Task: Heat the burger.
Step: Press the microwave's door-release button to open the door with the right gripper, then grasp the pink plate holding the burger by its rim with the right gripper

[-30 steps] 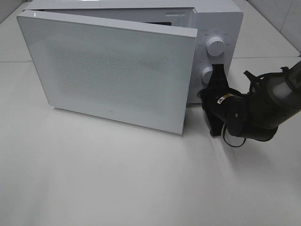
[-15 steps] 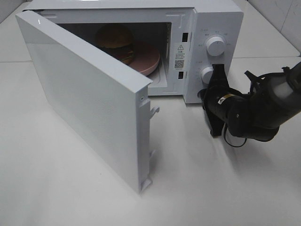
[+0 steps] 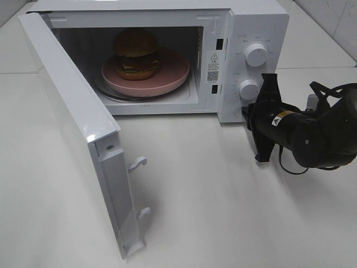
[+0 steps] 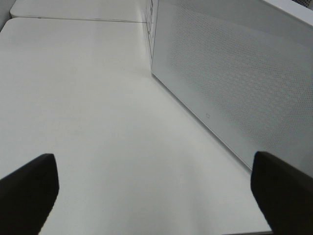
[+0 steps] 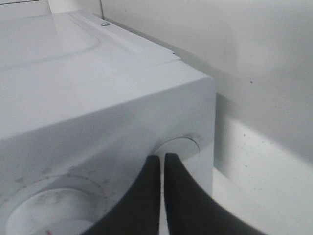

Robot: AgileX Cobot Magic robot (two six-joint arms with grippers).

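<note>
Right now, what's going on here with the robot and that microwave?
The microwave has its door wide open, with the burger sitting on a pink plate inside. The right gripper is shut and empty, close to the control knobs. The left gripper is open near the door's outer face, holding nothing. The door isn't closed yet.

Bright diffuse light; soft shadows on table (image 3: 223,212); microwave cavity (image 3: 173,39) dim; right claw (image 5: 162,161) blurred close-up.

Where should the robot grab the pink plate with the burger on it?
Probably the front-right rim of the round pink plate, reaching in through the open front of the white microwave: that edge is bare, while the golden-bun burger sits left of centre.
</note>
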